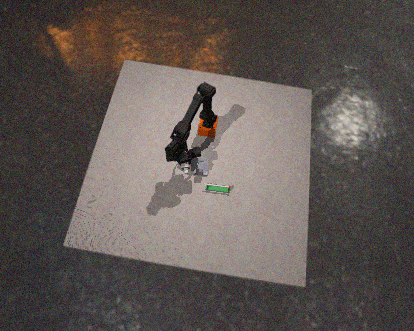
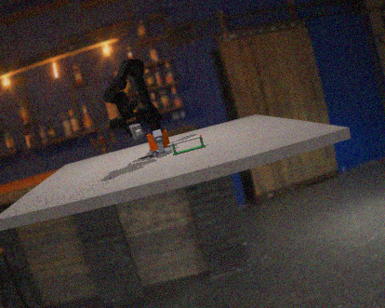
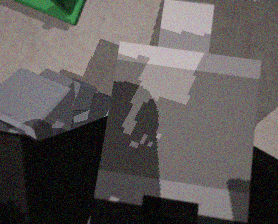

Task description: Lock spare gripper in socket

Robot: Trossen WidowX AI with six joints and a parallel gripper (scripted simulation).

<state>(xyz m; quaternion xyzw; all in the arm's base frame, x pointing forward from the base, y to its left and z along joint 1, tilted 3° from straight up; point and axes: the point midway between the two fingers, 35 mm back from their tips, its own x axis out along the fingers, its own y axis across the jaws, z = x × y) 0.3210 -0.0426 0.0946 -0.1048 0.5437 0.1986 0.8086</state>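
Gripper clamped on the pale spare gripper, raised left of centre in the exterior view, grey mount beside it, green frame at upper left in the wrist view.

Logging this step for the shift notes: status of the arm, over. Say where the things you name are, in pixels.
Tool (image 1: 186,163) (image 2: 135,128) shut on pale grey block-shaped spare gripper (image 1: 185,169) (image 2: 136,131) (image 3: 166,130), raised off table. Green-based rack (image 1: 218,189) (image 2: 191,149) stands nearby. Pin state: cannot tell.
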